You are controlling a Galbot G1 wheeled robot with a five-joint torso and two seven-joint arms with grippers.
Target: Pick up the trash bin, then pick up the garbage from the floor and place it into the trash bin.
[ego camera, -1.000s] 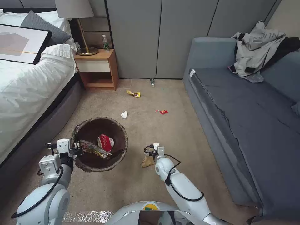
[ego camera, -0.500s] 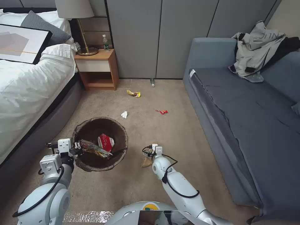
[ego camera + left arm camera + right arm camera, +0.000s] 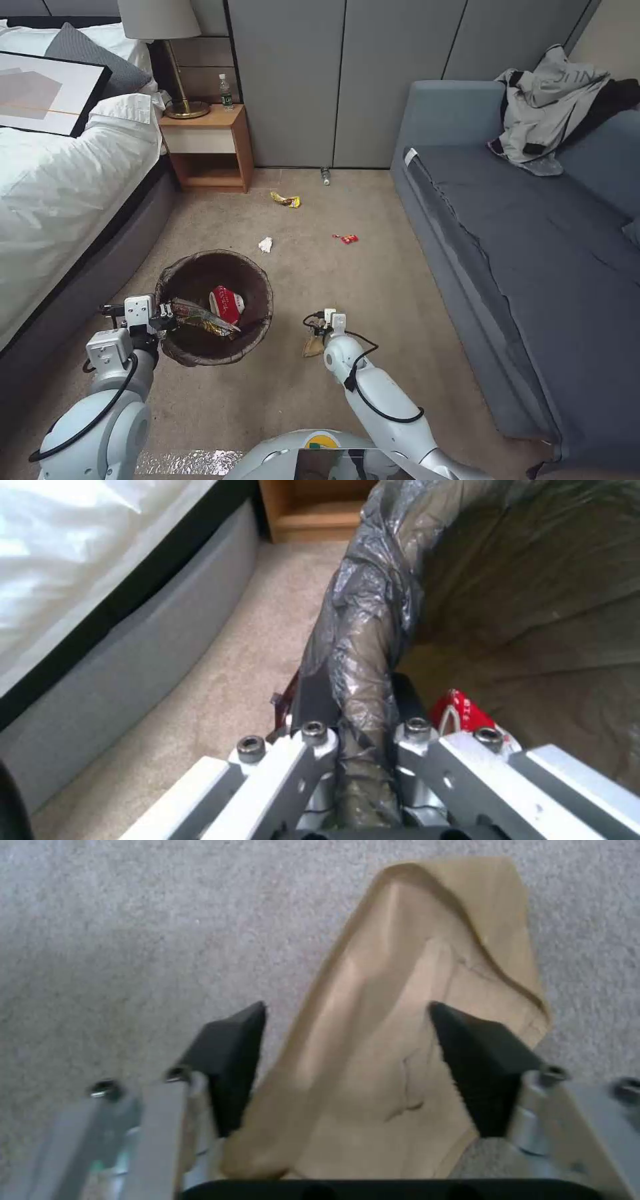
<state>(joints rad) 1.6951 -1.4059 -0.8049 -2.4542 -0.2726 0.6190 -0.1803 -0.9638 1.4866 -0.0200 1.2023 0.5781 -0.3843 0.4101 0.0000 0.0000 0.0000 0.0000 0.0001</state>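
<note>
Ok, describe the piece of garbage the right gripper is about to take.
On the carpet between bed and sofa, right of the trash bin, lies a brown paper bag. The open right gripper straddles it; it's flat, plain tan, unlike the bright wrappers farther off.

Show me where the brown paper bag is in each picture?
Head view: the brown paper bag lies on the carpet, right of the trash bin, under the right hand.
Left wrist view: not in it.
Right wrist view: bag between the open fingers.
Shared landmark: beige carpet.
</note>
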